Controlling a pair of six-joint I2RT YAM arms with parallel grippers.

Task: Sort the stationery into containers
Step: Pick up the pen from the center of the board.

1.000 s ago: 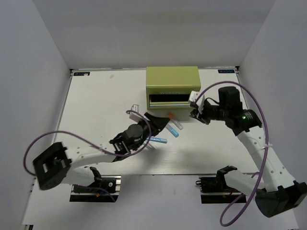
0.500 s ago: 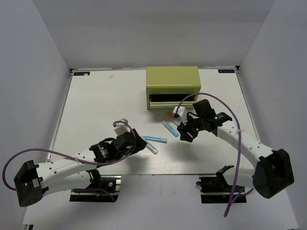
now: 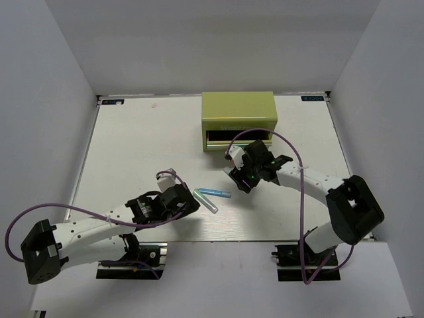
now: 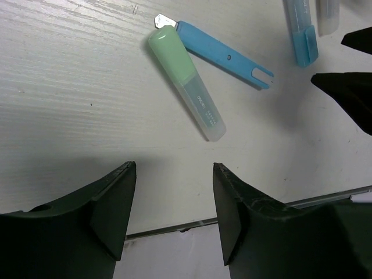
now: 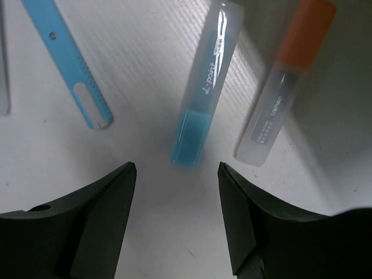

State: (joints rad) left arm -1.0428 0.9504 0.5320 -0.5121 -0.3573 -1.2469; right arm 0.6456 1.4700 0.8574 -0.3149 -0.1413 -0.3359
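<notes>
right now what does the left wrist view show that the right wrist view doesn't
Only left wrist: the whole pale green marker and the metal tip of the flat blue stick. Only right wrist: the orange end of a marker. Both: the flat blue stick, the blue-capped marker, and an open claw at the bottom, the left claw in one, the right claw in the other.

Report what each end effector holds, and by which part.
Nothing. The left end effector and the right end effector both stand open and empty.

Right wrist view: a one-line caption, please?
Open jaws hover near a blue-ended highlighter, an orange-capped highlighter beside it, a flat blue tool on its other side.
</notes>
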